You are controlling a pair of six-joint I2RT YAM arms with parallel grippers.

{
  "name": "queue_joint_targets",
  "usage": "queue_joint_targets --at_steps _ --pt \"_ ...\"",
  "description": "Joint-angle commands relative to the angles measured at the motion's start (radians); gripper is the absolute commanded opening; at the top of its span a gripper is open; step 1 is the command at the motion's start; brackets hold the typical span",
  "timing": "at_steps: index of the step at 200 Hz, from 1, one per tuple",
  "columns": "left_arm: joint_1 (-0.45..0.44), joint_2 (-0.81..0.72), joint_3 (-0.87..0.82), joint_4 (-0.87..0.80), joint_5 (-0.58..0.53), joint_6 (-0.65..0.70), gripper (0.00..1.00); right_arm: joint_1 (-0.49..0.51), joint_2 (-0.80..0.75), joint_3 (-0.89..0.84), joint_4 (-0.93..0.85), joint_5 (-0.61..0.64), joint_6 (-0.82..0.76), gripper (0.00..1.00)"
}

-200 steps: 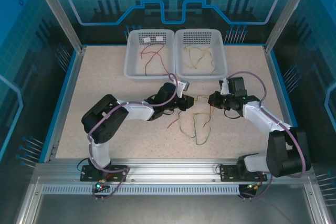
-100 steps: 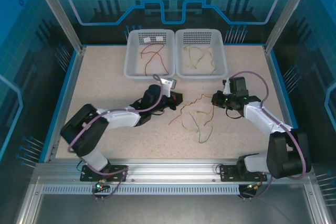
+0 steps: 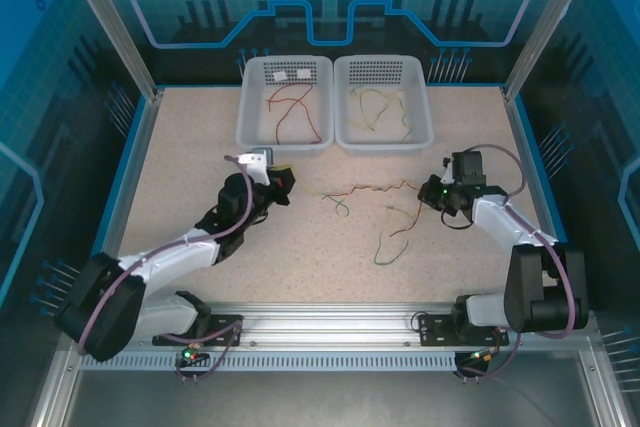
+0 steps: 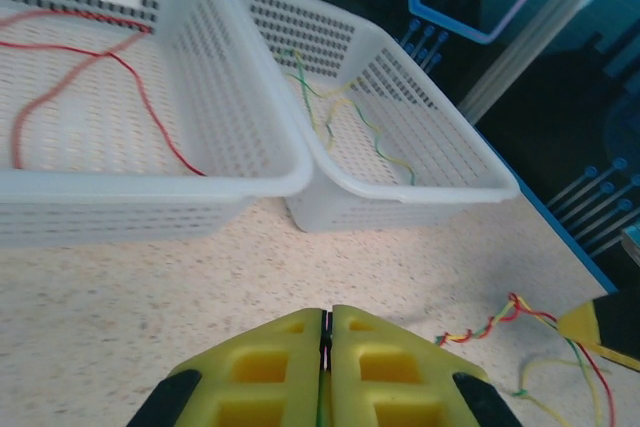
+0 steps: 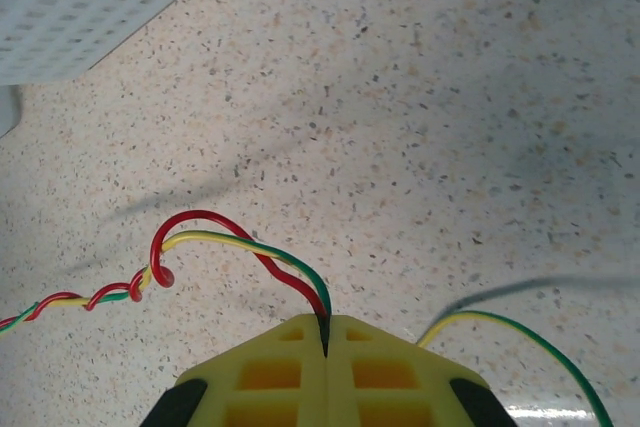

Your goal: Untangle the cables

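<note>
- The right gripper (image 5: 326, 332) is pinching the cables (image 5: 240, 242), with red, yellow and green strands entering its closed yellow jaws.
- The left gripper (image 4: 326, 319) is sitting pressed shut, apart from the twist; whether it is holding a strand I cannot tell.
- The cables are lying on the table (image 3: 190, 147) between the two arms.
- They are looking light, limp and springy; gripping one loose end beside the twisted stretch seems best.

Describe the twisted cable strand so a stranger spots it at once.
On the speckled table, before the left basket and right basket, lies a strand of twisted cables, one end pinched in the right gripper. Unlike the baskets' loose wires, its red, yellow and green wind together.
</note>
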Motion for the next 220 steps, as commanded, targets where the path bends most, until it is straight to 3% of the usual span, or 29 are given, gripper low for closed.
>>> queue_joint_targets --at_steps 1,19,37,75,105,137,175,220 --pt "0.032 -0.089 -0.034 -0.044 -0.117 0.067 0.00 -0.019 0.006 -0.005 -0.020 0.033 0.023 0.04" --pt "0.051 -0.121 -0.043 -0.057 -0.076 0.075 0.00 -0.015 0.011 -0.007 0.004 -0.003 0.022 0.07" --pt "0.050 -0.109 -0.018 -0.073 0.035 0.086 0.00 0.013 0.015 0.001 0.022 -0.027 0.009 0.12" --pt "0.022 0.000 0.027 -0.036 0.192 0.069 0.00 0.138 0.064 0.071 0.001 -0.032 -0.080 0.33" --pt "-0.003 0.067 0.035 -0.012 0.145 0.078 0.00 0.164 0.085 0.089 -0.013 -0.031 -0.087 0.36" --pt "-0.002 0.099 0.023 0.002 0.112 0.079 0.00 0.165 0.058 0.082 -0.028 -0.065 -0.144 0.52" --pt "-0.003 0.102 0.023 -0.002 0.097 0.094 0.00 0.169 0.049 0.059 -0.120 0.049 -0.181 0.55" --pt "0.001 0.109 0.023 0.004 0.059 0.101 0.00 0.150 0.069 0.028 -0.116 0.043 -0.188 0.54"
